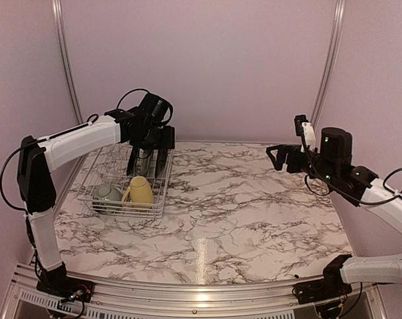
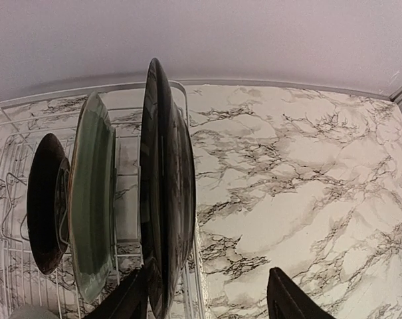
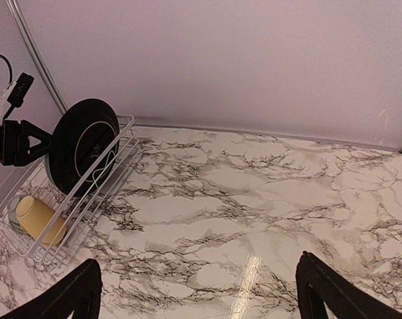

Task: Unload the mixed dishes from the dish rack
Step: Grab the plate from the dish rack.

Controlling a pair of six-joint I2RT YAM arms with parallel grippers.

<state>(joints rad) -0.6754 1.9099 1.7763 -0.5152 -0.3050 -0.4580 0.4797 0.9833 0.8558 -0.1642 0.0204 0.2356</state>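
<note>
Left wrist view: three plates point(image 2: 91, 199) in one rack point(image 2: 14, 286).

We see a white wire rectangular dish rack point(image 1: 124, 210) near the left edge of the marble worktop point(image 1: 254, 212). Three dark-rimmed round plates point(image 2: 167, 199) stand on edge in its far slots. At its near end sit a pale yellow handled mug point(image 1: 141, 191) and, to its left, a small pale-green bowl point(image 1: 107, 194).
</note>
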